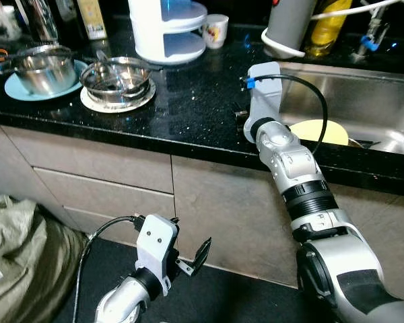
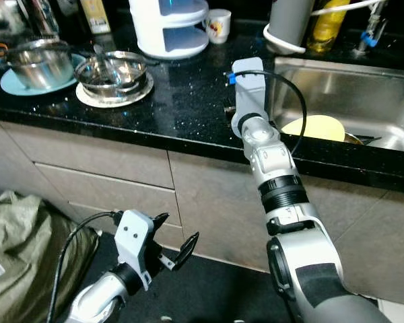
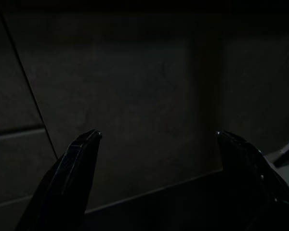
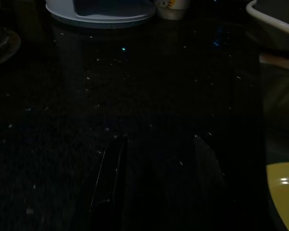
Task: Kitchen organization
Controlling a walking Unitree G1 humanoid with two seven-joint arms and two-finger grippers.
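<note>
Now, from the left side, we see at about ten o'clock a steel pot (image 1: 44,70) on a light blue plate (image 1: 17,89), and just beside it a steel bowl (image 1: 116,77) on a white plate (image 1: 93,102). Both stand on the black countertop (image 1: 188,101). Our left gripper (image 1: 188,259) hangs low at seven o'clock, before the cabinet drawers (image 1: 101,182), with its fingers (image 3: 74,159) well apart and holding nothing. At twelve o'clock stand a white tiered container (image 1: 170,30) and a small mug (image 1: 215,30).

Our right gripper (image 4: 156,144) rests low over the countertop, just beside the sink (image 1: 363,101); the wrist view is too dark, so we cannot tell if its fingers are apart or together. A yellow plate (image 1: 310,131) lies in the sink at two o'clock.

We judge that the right arm is between steps, with nothing taken yet. The next move probably calls for reaching right, to the yellow plate, or left, to the steel vessels.
</note>
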